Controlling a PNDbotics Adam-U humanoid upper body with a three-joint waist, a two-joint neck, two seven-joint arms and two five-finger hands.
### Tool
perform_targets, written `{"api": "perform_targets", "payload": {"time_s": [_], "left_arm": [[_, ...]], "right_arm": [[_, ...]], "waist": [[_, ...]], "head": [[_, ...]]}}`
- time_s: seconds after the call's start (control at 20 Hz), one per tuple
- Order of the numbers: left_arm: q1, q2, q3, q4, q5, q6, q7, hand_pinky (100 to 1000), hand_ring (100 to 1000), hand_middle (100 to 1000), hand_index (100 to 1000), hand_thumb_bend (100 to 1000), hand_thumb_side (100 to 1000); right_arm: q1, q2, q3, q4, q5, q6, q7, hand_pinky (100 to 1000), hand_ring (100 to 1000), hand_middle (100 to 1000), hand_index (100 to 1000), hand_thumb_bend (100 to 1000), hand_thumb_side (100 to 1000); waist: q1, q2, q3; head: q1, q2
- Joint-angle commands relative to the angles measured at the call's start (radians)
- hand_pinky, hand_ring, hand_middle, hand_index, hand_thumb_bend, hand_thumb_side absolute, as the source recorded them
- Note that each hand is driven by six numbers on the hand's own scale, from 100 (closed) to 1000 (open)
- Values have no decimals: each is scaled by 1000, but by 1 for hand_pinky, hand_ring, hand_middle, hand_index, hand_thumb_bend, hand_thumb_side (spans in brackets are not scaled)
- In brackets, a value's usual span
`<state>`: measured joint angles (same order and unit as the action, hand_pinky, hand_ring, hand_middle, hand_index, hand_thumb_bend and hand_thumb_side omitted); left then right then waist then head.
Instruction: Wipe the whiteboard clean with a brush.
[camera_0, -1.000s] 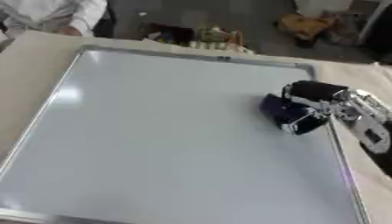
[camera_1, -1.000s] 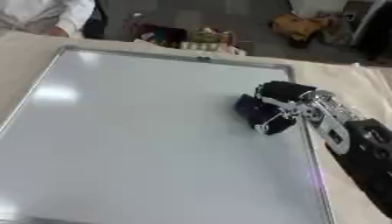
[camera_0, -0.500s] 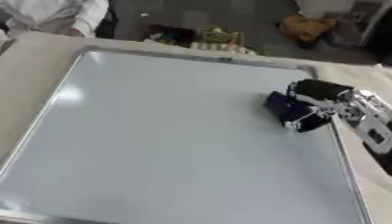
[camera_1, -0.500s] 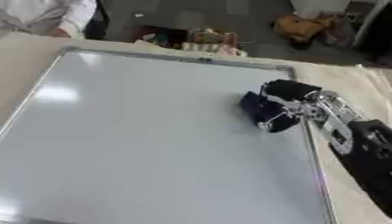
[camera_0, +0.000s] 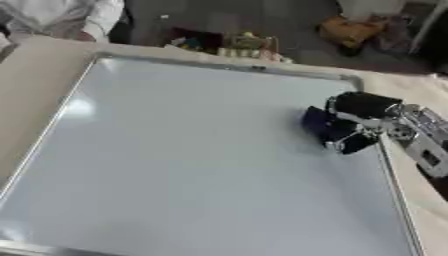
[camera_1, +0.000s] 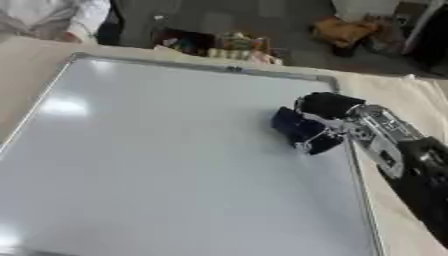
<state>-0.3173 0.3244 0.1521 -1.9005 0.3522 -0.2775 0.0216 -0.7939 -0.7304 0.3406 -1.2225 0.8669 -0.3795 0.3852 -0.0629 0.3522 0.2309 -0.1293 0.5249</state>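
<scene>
Right robot hand (camera_1: 337, 120) curled round dark brush (camera_1: 294, 128), pressed flat on whiteboard (camera_1: 166, 160) near its right edge, toward far right corner. Probably light, rigid-backed, soft underneath; best gripped across the back. Board slick, seemingly unmarked already.

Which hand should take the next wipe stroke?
Right. The right hand already holds the dark brush against the whiteboard near its right edge; the left hand shows in neither view.
</scene>
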Motion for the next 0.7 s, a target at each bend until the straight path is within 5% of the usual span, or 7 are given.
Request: {"api": "perform_targets", "payload": {"time_s": [0.05, 0.7], "left_arm": [[-9, 11, 4, -15, 0, 0, -2, 673, 646, 571, 631, 278, 972], [-12, 11, 3, -16, 5, 2, 2, 674, 646, 571, 631, 282, 968]], "right_arm": [[19, -17, 39, -28, 9, -25, 24, 549, 606, 193, 165, 100, 232], [50, -46, 86, -123, -12, -61, 88, 546, 609, 202, 170, 100, 218]], "waist": [[6, -13, -1], [8, -24, -5]], "head": [[0, -7], [-1, -4]]}}
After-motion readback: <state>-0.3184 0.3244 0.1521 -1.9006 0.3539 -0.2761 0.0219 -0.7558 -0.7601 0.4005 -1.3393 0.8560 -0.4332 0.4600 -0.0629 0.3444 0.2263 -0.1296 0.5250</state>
